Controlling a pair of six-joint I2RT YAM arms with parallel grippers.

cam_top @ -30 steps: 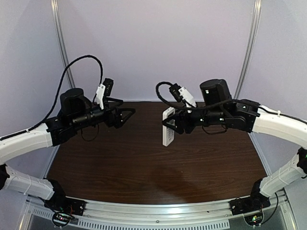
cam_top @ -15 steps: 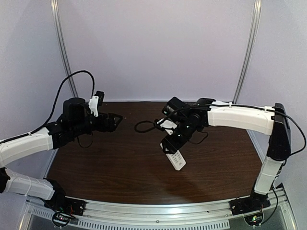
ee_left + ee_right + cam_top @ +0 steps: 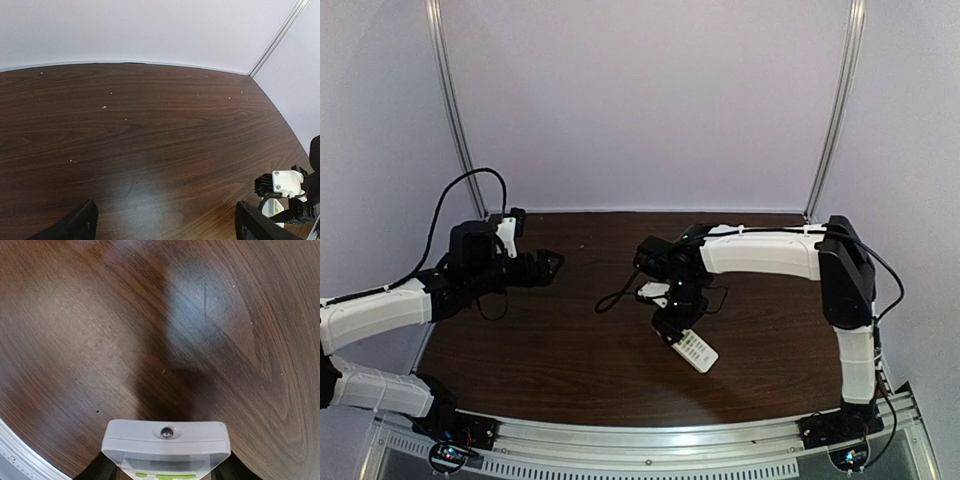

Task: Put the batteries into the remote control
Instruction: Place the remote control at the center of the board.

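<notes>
The white remote control is held in my right gripper at the table's middle front, buttons up, its far end low over or on the wood. In the right wrist view the remote's end with its small lens sits between my two dark fingers, which are shut on its sides. My left gripper is open and empty over the left part of the table; its dark fingertips show wide apart at the bottom of the left wrist view. No batteries are in view.
The dark wood table carries only small pale specks. White walls and metal posts close the back and sides. A metal rail runs along the near edge. The right arm's cable hangs near the table's middle.
My right arm has swung down and toward the front, lowering the remote from upright at mid-height to near the table, buttons up. My left arm has lowered and drawn back to the left.
</notes>
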